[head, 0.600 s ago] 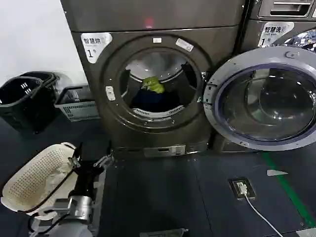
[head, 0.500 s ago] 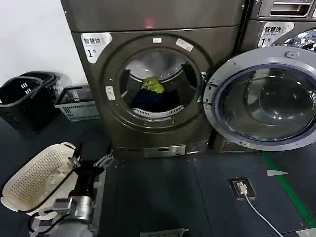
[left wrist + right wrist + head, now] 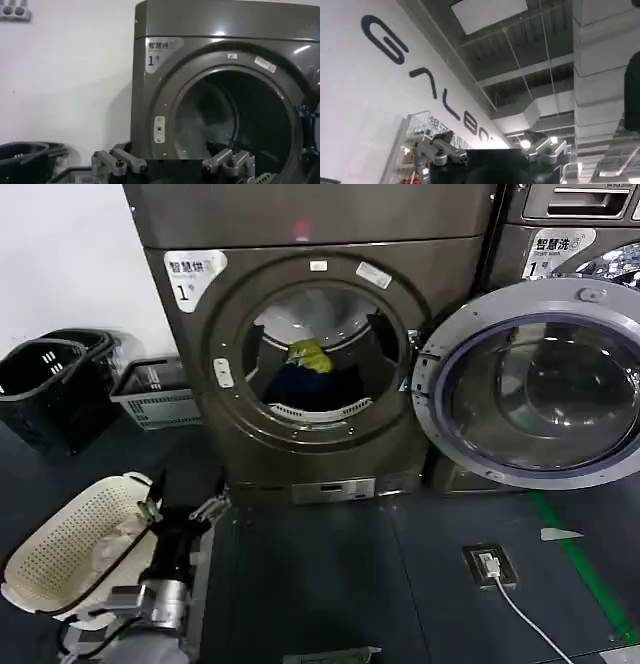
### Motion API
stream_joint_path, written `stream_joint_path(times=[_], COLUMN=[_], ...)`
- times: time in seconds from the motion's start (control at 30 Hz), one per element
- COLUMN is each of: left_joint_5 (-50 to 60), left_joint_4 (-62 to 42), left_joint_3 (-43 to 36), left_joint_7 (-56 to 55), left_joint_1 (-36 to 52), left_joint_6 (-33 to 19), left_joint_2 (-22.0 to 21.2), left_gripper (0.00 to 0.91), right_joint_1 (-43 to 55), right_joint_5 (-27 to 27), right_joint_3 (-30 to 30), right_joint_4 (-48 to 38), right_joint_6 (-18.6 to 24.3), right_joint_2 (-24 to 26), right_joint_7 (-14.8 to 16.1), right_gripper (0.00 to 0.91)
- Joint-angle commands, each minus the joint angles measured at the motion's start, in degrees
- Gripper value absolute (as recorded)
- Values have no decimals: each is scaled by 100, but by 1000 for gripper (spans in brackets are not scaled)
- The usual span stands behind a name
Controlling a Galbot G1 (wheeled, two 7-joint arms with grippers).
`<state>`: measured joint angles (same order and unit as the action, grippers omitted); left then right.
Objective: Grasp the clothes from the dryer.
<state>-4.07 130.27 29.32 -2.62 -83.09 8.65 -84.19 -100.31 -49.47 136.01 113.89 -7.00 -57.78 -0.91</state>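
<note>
The dryer (image 3: pixel 300 244) stands ahead with its round glass door (image 3: pixel 535 384) swung open to the right. Inside the drum lie the clothes: a small yellow-green piece (image 3: pixel 311 356) on top of a larger dark navy piece (image 3: pixel 315 389). My left gripper (image 3: pixel 185 509) hovers well above the floor, well short of the porthole, open and holding nothing. In the left wrist view the same gripper (image 3: pixel 172 165) faces the dryer (image 3: pixel 200 20) and its dark drum. My right gripper (image 3: pixel 492 155) is open and empty, pointing up at a ceiling.
A white perforated basket (image 3: pixel 70 544) lies on the floor just left of my left arm. Black baskets (image 3: pixel 50 389) and a grey crate (image 3: pixel 155 394) stand by the wall. A floor socket with cable (image 3: pixel 490 566) and a green line (image 3: pixel 585 569) are at right.
My left gripper has shifted only very slightly in place. The clothes and the door have not moved.
</note>
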Motion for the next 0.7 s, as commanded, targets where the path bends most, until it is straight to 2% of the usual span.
stream_joint_path(times=[0.03,0.7], left_joint_5=[0,-34], left_joint_4=[-1,28], left_joint_3=[-21,7], left_joint_7=[8,14], left_joint_1=[-9,-13], left_joint_6=[-11,1], left_joint_2=[-5,78], left_gripper=[907,907], right_joint_1=[-4,-21], right_joint_5=[-8,-41], right_joint_3=[15,30], right_joint_4=[5,29], right_joint_6=[22,38], right_joint_2=[-10,-23], right_joint_7=[39,82], right_gripper=[907,907])
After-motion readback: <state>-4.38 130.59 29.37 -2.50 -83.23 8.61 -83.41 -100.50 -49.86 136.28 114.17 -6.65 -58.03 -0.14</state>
